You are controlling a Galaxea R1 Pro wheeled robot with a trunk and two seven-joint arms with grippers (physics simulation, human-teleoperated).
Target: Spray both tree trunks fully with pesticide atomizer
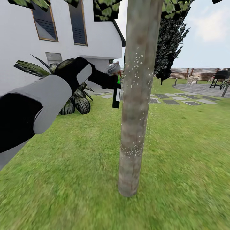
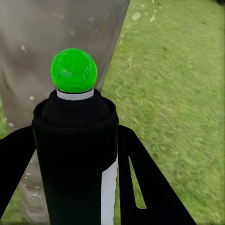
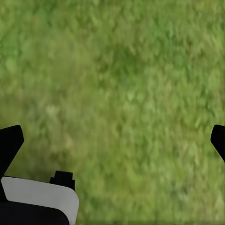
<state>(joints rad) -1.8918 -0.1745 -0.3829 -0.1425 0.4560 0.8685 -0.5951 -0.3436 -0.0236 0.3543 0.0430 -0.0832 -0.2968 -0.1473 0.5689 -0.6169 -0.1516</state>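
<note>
A thick grey-brown tree trunk (image 1: 138,95) rises from the lawn in the middle of the head view. White specks of pesticide (image 1: 137,60) dot its upper bark, and more sit low down (image 1: 130,150). My left gripper (image 1: 114,82) is shut on the pesticide atomizer (image 1: 116,95), a dark bottle held upright just left of the trunk. In the left wrist view the atomizer (image 2: 75,154) fills the space between my black fingers (image 2: 140,187), its green dot (image 2: 73,69) on top, and the trunk (image 2: 42,33) stands close behind. My right gripper (image 3: 114,143) is open over bare grass.
A white house wall (image 1: 19,48) stands at the left with a spiky palm (image 1: 75,100) at its foot. Stepping stones (image 1: 179,99) lead to a paved patch with a grill (image 1: 220,78) at the far right. A slatted fence (image 1: 198,73) and a dark cypress (image 1: 169,41) close the back.
</note>
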